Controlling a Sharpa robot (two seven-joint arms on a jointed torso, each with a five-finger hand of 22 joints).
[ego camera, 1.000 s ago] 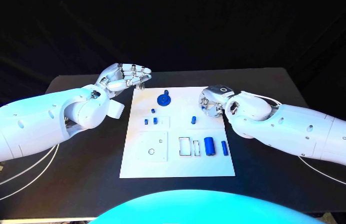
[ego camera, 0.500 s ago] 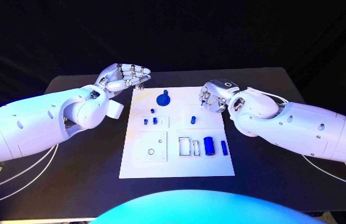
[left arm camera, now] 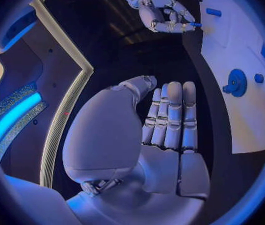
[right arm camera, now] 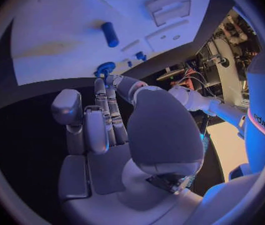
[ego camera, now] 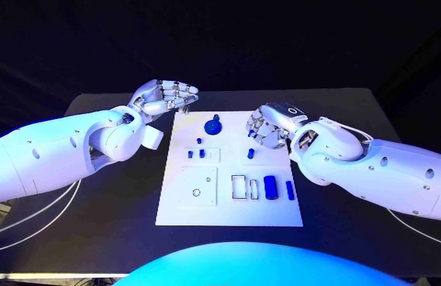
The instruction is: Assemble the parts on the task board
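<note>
Partly, right hand (ego camera: 267, 127) overhangs task board (ego camera: 230, 203).

One white task board (ego camera: 230, 200) on one black table (ego camera: 349, 107). Blue parts on the board, head view — seven counted: one round disc piece (ego camera: 213, 127), one large cylinder (ego camera: 270, 186), five small pegs. Two hands — left hand (ego camera: 166, 97), right hand (ego camera: 268, 125).

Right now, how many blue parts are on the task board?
7: round part far end, small one, pair, peg by right hand, cylinders and. Others may be hidden.
</note>
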